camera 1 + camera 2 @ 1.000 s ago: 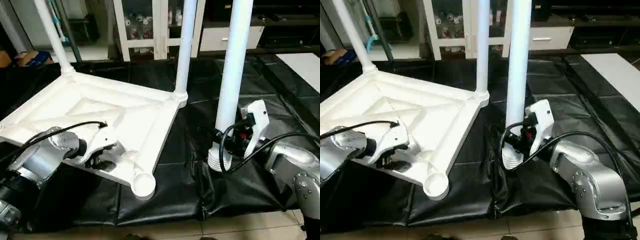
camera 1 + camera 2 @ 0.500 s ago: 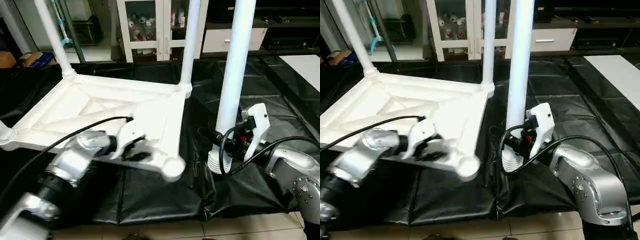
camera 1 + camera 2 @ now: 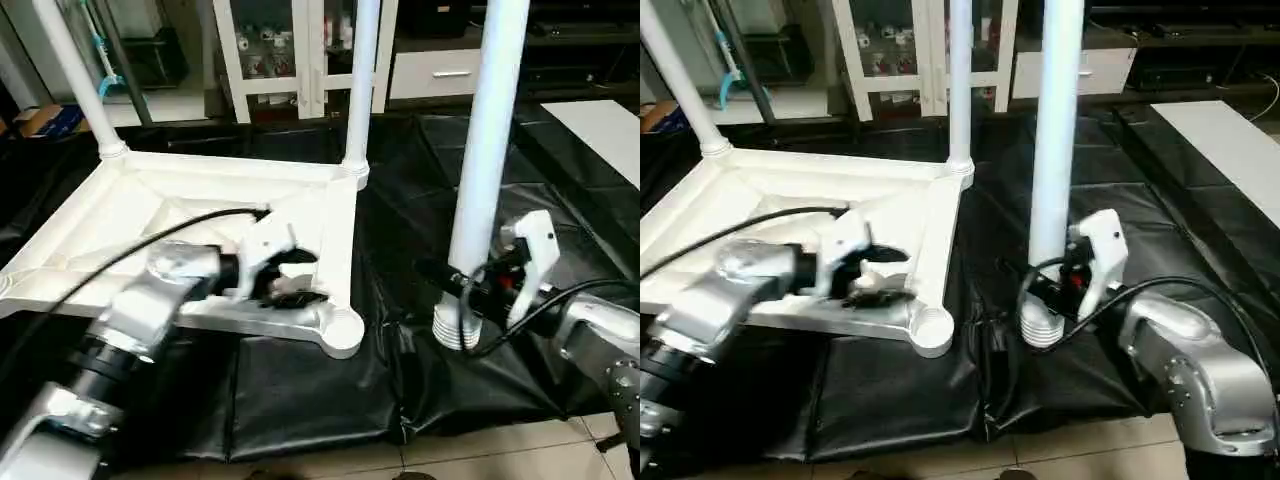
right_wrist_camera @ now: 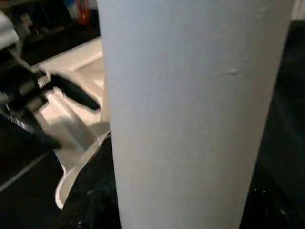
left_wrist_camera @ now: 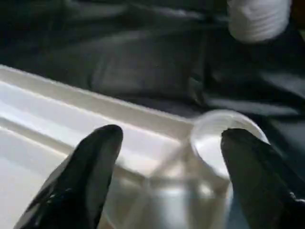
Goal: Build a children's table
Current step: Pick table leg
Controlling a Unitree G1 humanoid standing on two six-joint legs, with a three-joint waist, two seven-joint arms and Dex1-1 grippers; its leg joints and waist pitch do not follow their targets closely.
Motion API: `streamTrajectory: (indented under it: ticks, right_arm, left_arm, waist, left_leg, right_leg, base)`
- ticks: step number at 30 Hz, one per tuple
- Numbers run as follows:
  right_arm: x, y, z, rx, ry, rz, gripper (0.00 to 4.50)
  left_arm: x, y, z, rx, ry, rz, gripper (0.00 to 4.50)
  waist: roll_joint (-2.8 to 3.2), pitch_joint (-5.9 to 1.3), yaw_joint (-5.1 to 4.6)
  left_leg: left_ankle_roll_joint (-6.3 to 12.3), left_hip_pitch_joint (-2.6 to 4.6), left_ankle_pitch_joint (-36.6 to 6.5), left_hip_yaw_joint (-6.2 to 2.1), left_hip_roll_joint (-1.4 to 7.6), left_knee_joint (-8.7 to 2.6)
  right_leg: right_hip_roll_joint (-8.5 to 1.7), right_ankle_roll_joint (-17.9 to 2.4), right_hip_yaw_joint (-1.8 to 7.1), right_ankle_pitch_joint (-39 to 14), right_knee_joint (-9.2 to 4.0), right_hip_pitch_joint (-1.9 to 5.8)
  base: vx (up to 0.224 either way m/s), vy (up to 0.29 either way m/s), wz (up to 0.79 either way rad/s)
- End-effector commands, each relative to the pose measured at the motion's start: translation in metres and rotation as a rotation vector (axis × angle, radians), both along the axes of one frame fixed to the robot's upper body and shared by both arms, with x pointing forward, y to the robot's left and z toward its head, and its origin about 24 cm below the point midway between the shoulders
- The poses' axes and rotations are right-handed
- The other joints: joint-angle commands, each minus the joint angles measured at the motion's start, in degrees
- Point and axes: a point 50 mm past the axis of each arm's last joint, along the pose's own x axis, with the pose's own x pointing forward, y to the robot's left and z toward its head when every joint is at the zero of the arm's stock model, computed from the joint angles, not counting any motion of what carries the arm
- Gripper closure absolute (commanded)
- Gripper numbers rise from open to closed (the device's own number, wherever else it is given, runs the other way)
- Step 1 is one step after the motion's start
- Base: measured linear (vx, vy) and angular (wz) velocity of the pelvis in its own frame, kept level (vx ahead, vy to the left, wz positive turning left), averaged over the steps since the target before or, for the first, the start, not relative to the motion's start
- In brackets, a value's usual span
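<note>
The children's table top (image 3: 150, 200) lies upside down on a black mat, ribs up. Two white legs (image 3: 362, 80) (image 3: 75, 80) stand screwed into its far corners. The near right corner socket (image 3: 344, 330) holds nothing. My left gripper (image 3: 292, 280) sits over the near rim just left of that socket. In the left wrist view its fingers (image 5: 95, 162) stand wide apart, open, astride the rib. My right gripper (image 3: 465, 290) is shut on a third leg (image 3: 485, 150). That leg is held upright, with its threaded end (image 3: 455, 328) above the mat right of the socket.
The black mat (image 3: 300, 400) covers a raised work table and wrinkles near the front edge, with floor tiles (image 3: 450, 450) below. A white glass-door cabinet (image 3: 290, 50) and a drawer unit (image 3: 440, 75) stand behind. A white panel (image 3: 600, 120) lies at the far right.
The table top has swung round on the mat, carrying its empty corner socket right, closer to the held leg. My left arm reached right with it and its fingers stayed open.
</note>
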Motion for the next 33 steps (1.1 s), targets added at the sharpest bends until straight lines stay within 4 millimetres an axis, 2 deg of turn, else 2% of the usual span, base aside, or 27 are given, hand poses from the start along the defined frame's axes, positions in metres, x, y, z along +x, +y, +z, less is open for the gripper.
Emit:
streamTrajectory:
  ticks: [1, 9, 15, 16, 20, 22, 30, 31, 33]
  right_arm:
    - [0.003, -0.004, 0.009, 0.03, -0.056, -0.003, 2.65]
    - [0.004, -0.002, 0.014, 0.04, -0.089, 0.03, 2.65]
    - [-0.001, 0.001, 0.01, 0.034, -0.077, 0.06, 2.65]
    - [-0.002, 0.002, 0.009, 0.035, -0.075, 0.067, 2.65]
    - [-0.003, 0.003, 0.008, 0.04, -0.073, 0.076, 2.65]
    - [-0.003, 0.003, 0.008, 0.041, -0.073, 0.077, 2.65]
    - [-0.001, 0.004, 0.008, 0.04, -0.075, 0.082, 2.65]
    - [-0.001, 0.004, 0.008, 0.04, -0.075, 0.082, 2.65]
    - [-0.001, 0.004, 0.008, 0.039, -0.075, 0.083, 2.65]
  left_arm:
    - [-0.002, 0.005, -0.007, 0.059, 0.037, -0.043, 0.45]
    - [0.0, 0.02, -0.015, 0.211, 0.074, -0.104, 0.26]
    - [-0.001, 0.027, -0.017, 0.247, 0.1, -0.119, 0.26]
    - [0.0, 0.03, -0.019, 0.259, 0.097, -0.114, 0.57]
    - [0.002, 0.037, -0.02, 0.266, 0.091, -0.102, 0.77]
    - [0.002, 0.037, -0.019, 0.256, 0.087, -0.1, 1.04]
    - [0.001, 0.032, -0.02, 0.245, 0.074, -0.131, 1.54]
    - [0.001, 0.032, -0.019, 0.244, 0.075, -0.133, 1.79]
    - [0.001, 0.032, -0.019, 0.245, 0.075, -0.136, 1.9]
  waist:
    - [-1.28, -3.97, 0.01]
    - [-0.85, -3.91, 0.11]
    - [-0.91, -3.82, -0.02]
    - [-0.91, -3.82, -0.02]
    - [-0.95, -3.8, -0.02]
    - [-0.95, -3.83, 0.07]
    - [-1.08, -3.7, 0.08]
    - [-1.06, -3.71, 0.1]
    - [-1.1, -3.73, 0.09]
  left_leg:
    - [-5.1, 2.56, -23.2, -4.19, 6.42, -5.98]
    - [-6.01, 2.92, -24.4, -4.09, 6.5, -6.08]
    - [-6.73, 2.94, -26.2, -4.23, 6.54, -6.18]
    - [-6.64, 2.88, -26.4, -4.32, 6.54, -6.09]
    - [-6.75, 2.91, -27.0, -4.41, 6.64, -6.15]
    - [-7.01, 3.05, -27.3, -4.39, 6.7, -6.16]
    - [-7.05, 2.94, -27.9, -4.45, 6.7, -6.18]
    - [-7.05, 3.0, -27.9, -4.4, 6.7, -6.16]
    - [-6.99, 2.93, -27.8, -4.4, 6.68, -6.12]
  right_leg:
    - [-3.11, -10.2, 2.09, -15.9, -4.15, 0.48]
    - [-3.21, -10.8, 2.16, -15.9, -4.09, 0.34]
    - [-3.23, -10.8, 2.15, -17.1, -4.18, 0.21]
    - [-3.39, -10.7, 2.18, -17.7, -4.22, 0.26]
    - [-3.44, -10.4, 2.21, -18.9, -4.34, 0.16]
    - [-3.47, -10.7, 2.23, -18.6, -4.28, 0.02]
    - [-3.56, -10.4, 2.27, -19.7, -4.39, -0.04]
    - [-3.57, -10.4, 2.28, -19.7, -4.42, -0.1]
    - [-3.61, -10.5, 2.29, -19.6, -4.42, -0.04]
  base:
    - [0.0, 0.0, 0.0]
    - [0.0, 0.0, 0.0]
    - [0.0, 0.0, 0.0]
    - [0.0, 0.0, 0.0]
    - [0.0, 0.0, 0.0]
    - [0.0, 0.0, 0.0]
    - [0.0, 0.0, 0.0]
    - [0.0, 0.0, 0.0]
    - [0.0, 0.0, 0.0]
